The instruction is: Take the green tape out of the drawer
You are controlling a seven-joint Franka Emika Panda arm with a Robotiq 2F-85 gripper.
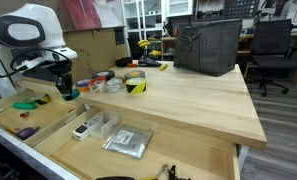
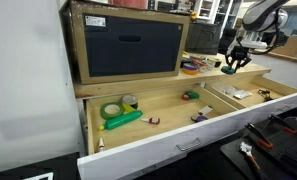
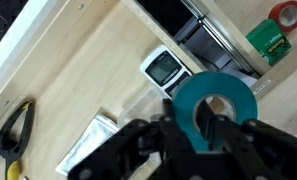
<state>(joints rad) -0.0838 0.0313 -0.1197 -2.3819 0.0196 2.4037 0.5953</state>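
Wrist view shows the green tape (image 3: 192, 96) pinched inside the tool (image 3: 210, 128).

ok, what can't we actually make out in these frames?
- Wrist view: the lower part of the green tape is hidden behind the gripper; pad contact not visible.
- In an exterior view, the gripper and tape are visible but too small to resolve in fine detail.
- Wrist view: the red roll is cut off by the top edge.
- In an exterior view, the drawer is cut off by the bottom edge.
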